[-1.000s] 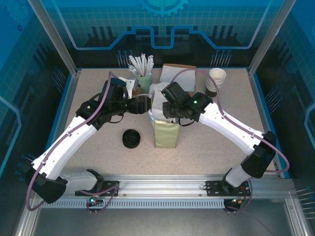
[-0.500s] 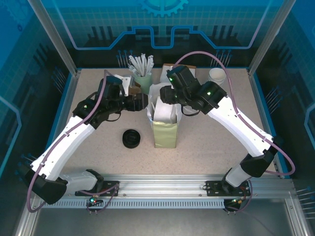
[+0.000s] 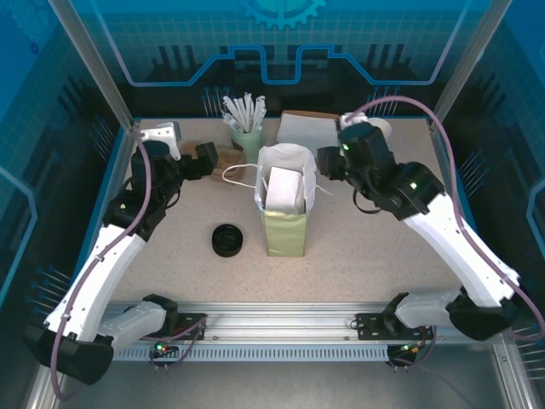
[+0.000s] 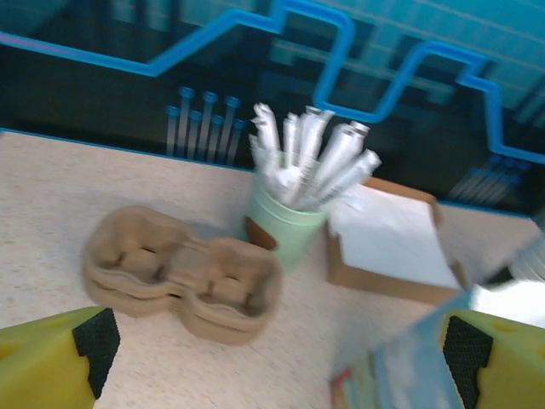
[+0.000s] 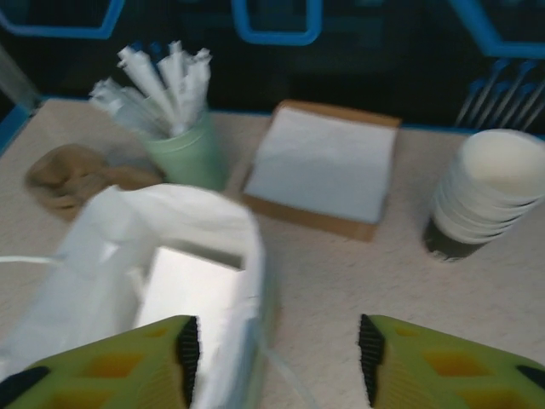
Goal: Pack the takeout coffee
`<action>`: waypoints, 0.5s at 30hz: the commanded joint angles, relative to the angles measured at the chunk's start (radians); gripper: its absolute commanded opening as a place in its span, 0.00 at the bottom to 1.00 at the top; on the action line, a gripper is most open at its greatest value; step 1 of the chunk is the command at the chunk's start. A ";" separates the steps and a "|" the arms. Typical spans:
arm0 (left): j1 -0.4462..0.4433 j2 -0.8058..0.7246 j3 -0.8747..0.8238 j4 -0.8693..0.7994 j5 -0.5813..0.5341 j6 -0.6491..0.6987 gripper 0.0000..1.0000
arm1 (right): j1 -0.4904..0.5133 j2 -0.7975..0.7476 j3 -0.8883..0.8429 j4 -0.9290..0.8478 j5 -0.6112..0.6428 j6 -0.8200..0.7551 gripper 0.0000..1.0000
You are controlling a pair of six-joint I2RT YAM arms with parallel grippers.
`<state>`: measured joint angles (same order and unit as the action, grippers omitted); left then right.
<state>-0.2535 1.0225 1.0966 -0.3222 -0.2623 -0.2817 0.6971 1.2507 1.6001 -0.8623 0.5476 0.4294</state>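
The paper bag (image 3: 285, 230) stands upright mid-table with its white mouth wide open, and it also shows in the right wrist view (image 5: 162, 256). The takeout coffee is hidden; inside the bag I make out only a white box. My left gripper (image 3: 203, 156) hovers open and empty left of the bag, over the pulp cup carrier (image 4: 183, 273); its fingers spread wide (image 4: 279, 345). To the bag's right, near its rim, my right gripper (image 3: 328, 162) is open with nothing between its fingers (image 5: 277, 354).
A low black pile of lids (image 3: 227, 240) lies left of the bag. Along the back stand a green cup of wrapped straws (image 3: 247, 136), a napkin box (image 3: 298, 126) and a stack of lidless white-rimmed cups (image 5: 485, 192).
Both grippers have drawn away from the bag's mouth, the left one back and to the left, the right one up and to the right. The bag's opening is now uncovered.
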 commanded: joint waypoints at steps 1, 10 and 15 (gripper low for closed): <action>0.044 -0.027 -0.112 0.214 -0.118 0.015 0.99 | -0.074 -0.103 -0.155 0.116 0.073 -0.050 0.63; 0.090 -0.032 -0.490 0.618 -0.337 0.078 0.99 | -0.419 -0.351 -0.710 0.440 0.098 -0.132 0.81; 0.135 0.078 -0.614 0.800 -0.306 0.120 0.99 | -0.571 -0.367 -1.007 0.739 0.008 -0.152 1.00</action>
<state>-0.1440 1.0512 0.5125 0.2741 -0.5388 -0.2127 0.1909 0.8890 0.6807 -0.3775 0.6010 0.3023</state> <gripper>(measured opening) 0.989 0.995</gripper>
